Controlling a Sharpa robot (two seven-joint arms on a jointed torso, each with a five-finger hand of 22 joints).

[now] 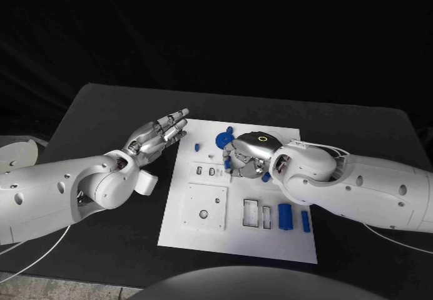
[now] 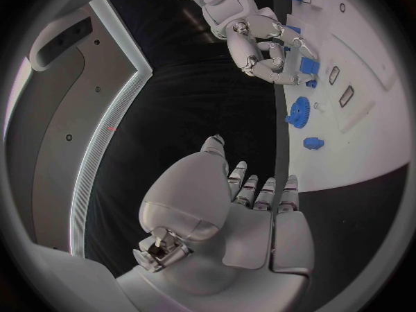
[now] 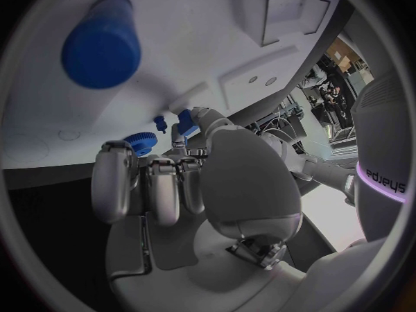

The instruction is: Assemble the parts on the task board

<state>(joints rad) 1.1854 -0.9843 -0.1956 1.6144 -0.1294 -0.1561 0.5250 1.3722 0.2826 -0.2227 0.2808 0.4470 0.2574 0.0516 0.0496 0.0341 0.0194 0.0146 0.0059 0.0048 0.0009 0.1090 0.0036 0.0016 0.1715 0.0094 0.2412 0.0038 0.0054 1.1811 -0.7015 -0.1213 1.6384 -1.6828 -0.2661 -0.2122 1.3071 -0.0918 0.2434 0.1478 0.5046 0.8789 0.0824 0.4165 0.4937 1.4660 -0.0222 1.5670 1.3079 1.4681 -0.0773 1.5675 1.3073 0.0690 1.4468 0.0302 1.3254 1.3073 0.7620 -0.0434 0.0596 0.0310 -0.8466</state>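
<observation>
- left hand [image 1: 155, 139] hovers flat just off the task board's [image 1: 181, 231] left edge, fingers straight, holding nothing
- blue gear [image 1: 223, 139] lies near the far edge
- right hand [image 1: 245, 156] is curled over small blue parts [image 1: 228, 164] mid-board; can't tell if it's gripping one, so I'd go slow and keep it square

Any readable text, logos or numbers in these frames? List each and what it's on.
"sharpa", seen upside down, on the robot's white body in the right wrist view.
No readable text, number or label on the task board, the blue parts, the left hand or the right hand.
</observation>
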